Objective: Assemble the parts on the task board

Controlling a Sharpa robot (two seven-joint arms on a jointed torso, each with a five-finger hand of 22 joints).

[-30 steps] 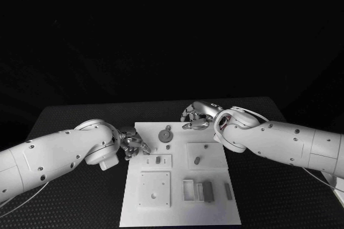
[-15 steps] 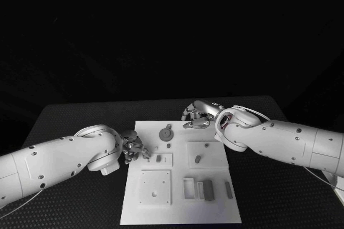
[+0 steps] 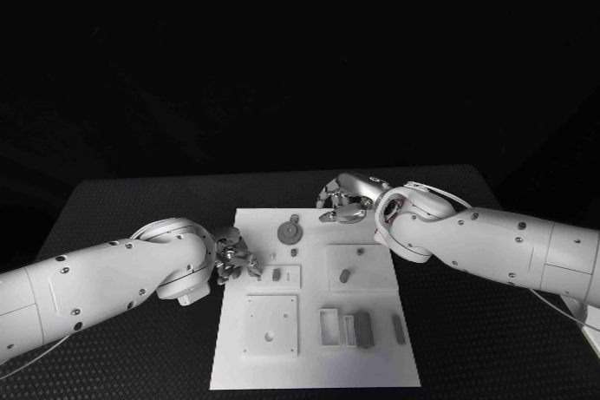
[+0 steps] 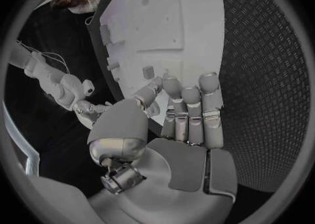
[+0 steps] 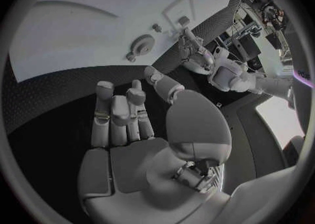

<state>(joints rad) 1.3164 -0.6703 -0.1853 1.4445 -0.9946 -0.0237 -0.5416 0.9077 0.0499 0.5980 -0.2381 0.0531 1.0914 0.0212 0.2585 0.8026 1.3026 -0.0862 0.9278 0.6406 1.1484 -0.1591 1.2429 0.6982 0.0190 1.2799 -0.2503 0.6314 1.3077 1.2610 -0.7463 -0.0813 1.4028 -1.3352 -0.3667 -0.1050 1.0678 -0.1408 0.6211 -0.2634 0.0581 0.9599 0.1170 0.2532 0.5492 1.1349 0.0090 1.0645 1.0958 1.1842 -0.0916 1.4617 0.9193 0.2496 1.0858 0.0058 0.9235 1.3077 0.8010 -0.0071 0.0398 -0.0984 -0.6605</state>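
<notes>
Step in hand, by my judgement: left hand (image 3: pixel 234 263) closing in on a small grey part (image 3: pixel 275 277) standing in the upper-left block of the task board (image 3: pixel 313 365). To do it well: approach from the board's left edge, keep fingers low and aligned w/ the part, pinch w/ thumb and one finger, lift straight up so the part does not jam in its seat. Avoid sweeping the round disc part (image 3: pixel 289 234) just beyond it.

Left hand: sits at the board's left edge, fingertips over the board beside the small part. Left wrist view shows fingers (image 4: pixel 190 103) straight and side by side, thumb tip up against the index fingertip, nothing between them; the grey part (image 4: pixel 148 71) lies just past the fingertips, not touched as far as I can tell. Holds nothing.

Right hand (image 3: pixel 344 200): at the board's far edge, near the disc part, hovering. Right wrist view shows palm bare, fingers (image 5: pixel 118 108) extended, thumb spread; nothing held. Disc part (image 5: pixel 140 44) is ahead of the fingertips, apart from them.

Task's things: board lies mid-table on the black table (image 3: pixel 125 209). Other grey parts rest on it: one on the upper-right block (image 3: pixel 344 278), a long piece (image 3: pixel 364 331) beside the open frame near the front, a thin one (image 3: pixel 399 331) right of that. Assembly looks early; most parts unseated.
</notes>
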